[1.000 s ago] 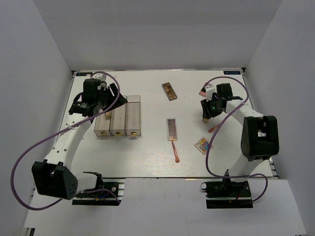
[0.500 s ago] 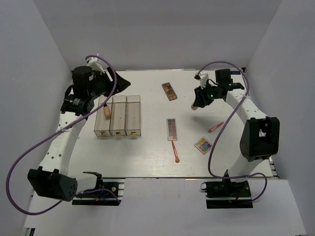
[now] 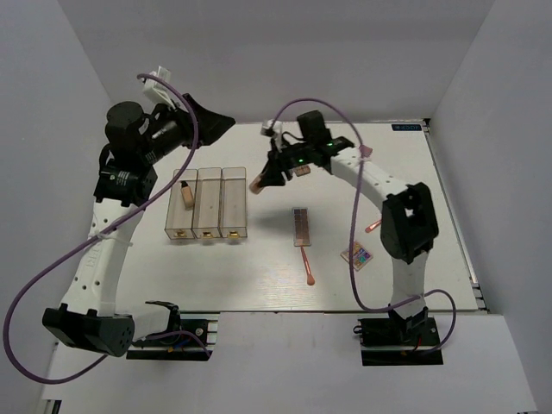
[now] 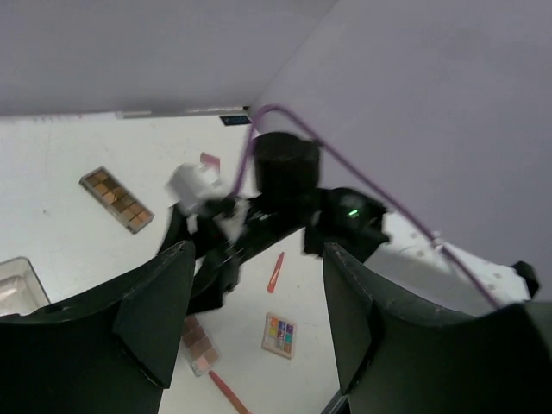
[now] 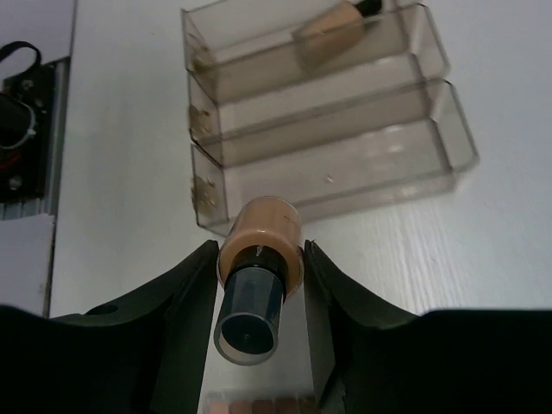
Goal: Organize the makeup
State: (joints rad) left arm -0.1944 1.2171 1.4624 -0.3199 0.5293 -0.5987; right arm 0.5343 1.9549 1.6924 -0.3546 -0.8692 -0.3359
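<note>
The left arm (image 3: 108, 250) and the right arm (image 3: 371, 177) were made of smooth white shell links joined by black cylindrical motor housings. Low on each arm sat a boxy black housing (image 3: 86, 321), the right one (image 3: 405, 226) bearing a small white marking. A purple cable (image 3: 26, 293) ran the length of the left arm, and a matching cable (image 3: 358, 259) ran along the right. A green light (image 3: 299, 159) glowed on the right wrist near a white connector (image 3: 274, 128). The left claw's fingers (image 4: 155, 319) were matte black, broad and tapered, and the right claw's fingers (image 5: 177, 319) looked the same.
</note>
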